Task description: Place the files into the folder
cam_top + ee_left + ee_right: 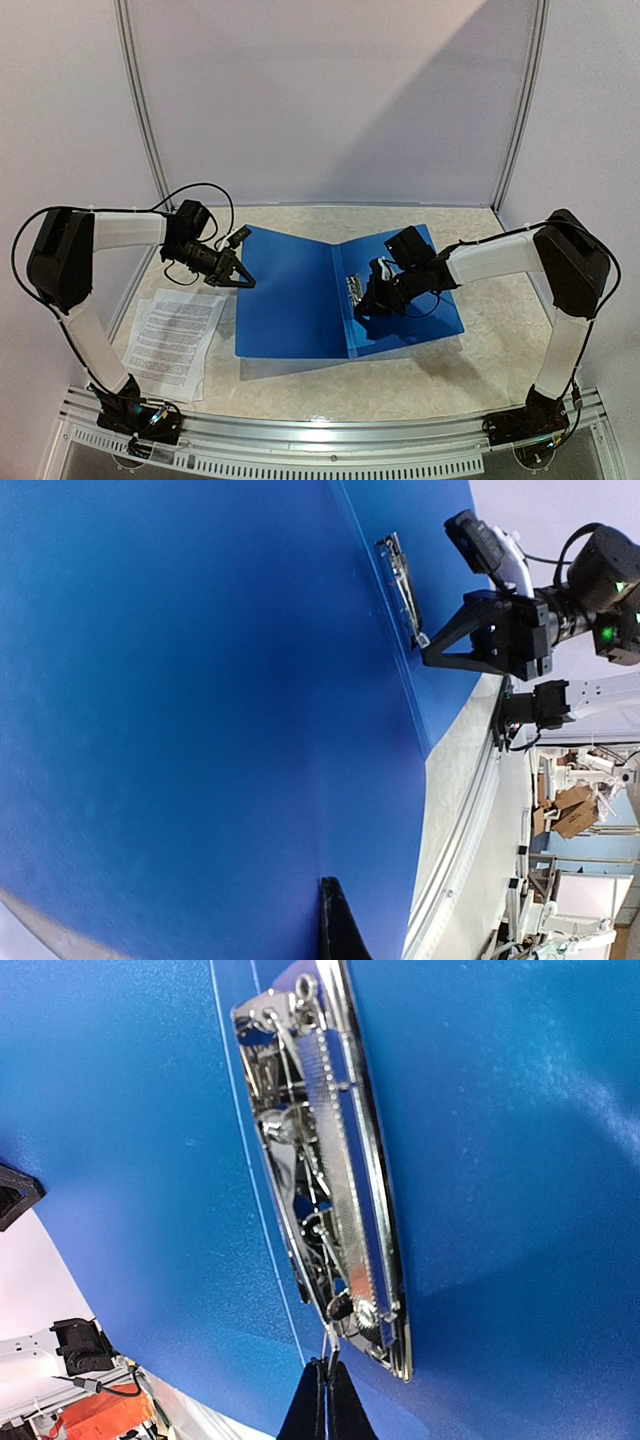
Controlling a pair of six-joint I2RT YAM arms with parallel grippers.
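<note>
Right now the folder (300,300) lies open at mid-tabletop (480,370). It is royal blue, with its left cover tilted up off the surface and its metal clip (330,1160) gleaming beside the spine. Left of it the files (175,340) lie flat — white printed sheets, apart from the folder. The left fingers (335,930) are clamped on the raised cover's edge, while the right fingers (340,1412) are pressed together on the clip's thin lever.

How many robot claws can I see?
2. The left gripper pinches the left cover edge of the folder. The right gripper is closed at the metal clip by the spine. None seem hidden.
</note>
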